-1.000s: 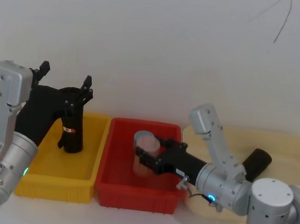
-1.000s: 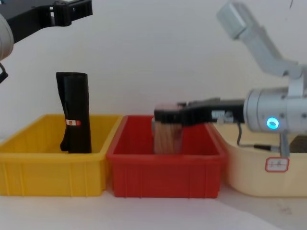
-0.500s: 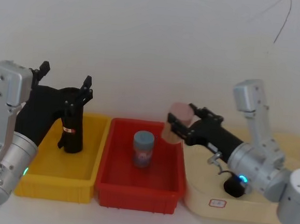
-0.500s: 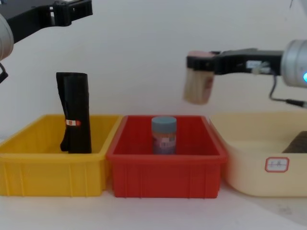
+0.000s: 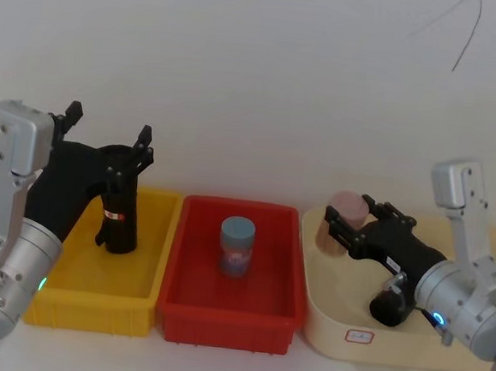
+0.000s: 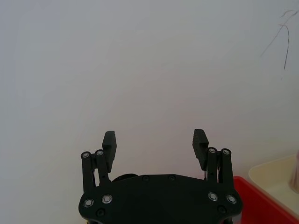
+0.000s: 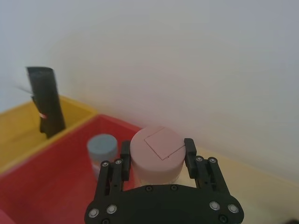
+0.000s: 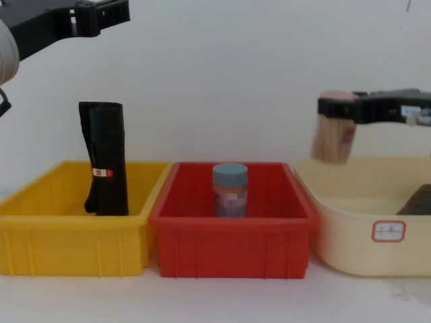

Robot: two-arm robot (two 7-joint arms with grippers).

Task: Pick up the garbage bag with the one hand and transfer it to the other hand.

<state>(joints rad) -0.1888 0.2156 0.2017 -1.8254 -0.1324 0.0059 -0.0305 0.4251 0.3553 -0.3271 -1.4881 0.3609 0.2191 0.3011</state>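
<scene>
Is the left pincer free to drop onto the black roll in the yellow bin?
Probably yes: the left pincer hangs open and empty just above the black roll, which stands upright in the yellow bin with nothing covering its top.

Thick silver arms (image 5: 5,218) (blue ring lights glowing) end in black, silver-screwed jaws.

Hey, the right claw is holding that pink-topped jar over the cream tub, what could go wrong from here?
1. The jar hangs slightly tilted in the right claw and could slip into the cream tub.
2. Set down on the black roll lying there, it may topple.
3. The open left claw is above the labelled roll, perhaps the wrong one.
</scene>
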